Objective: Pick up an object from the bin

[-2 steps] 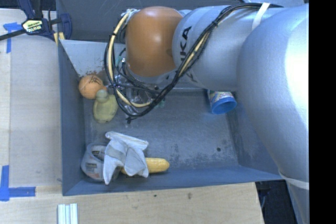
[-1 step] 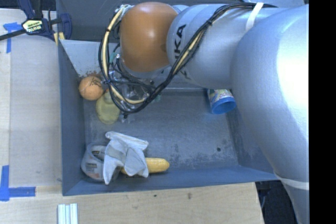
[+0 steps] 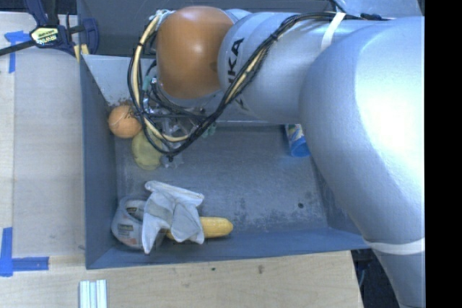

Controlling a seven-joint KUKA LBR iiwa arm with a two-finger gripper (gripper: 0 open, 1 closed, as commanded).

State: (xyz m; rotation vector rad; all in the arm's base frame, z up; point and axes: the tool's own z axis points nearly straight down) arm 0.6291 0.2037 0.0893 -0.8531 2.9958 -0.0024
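Note:
My gripper (image 3: 166, 128) hangs low at the bin's left side, mostly hidden under the arm's wrist. Directly beneath it, slightly to its left, lies a pale yellow-green round thing (image 3: 145, 154). An orange ball (image 3: 123, 122) rests against the left wall just left of the gripper. Nothing shows held in the gripper.
A crumpled white glove (image 3: 172, 214) lies at the front left over a yellow banana-like thing (image 3: 215, 227) and a round grey-and-brown object (image 3: 127, 226). A blue-and-white thing (image 3: 297, 141) sits at the right, half under the arm. The arm covers the bin's back and right.

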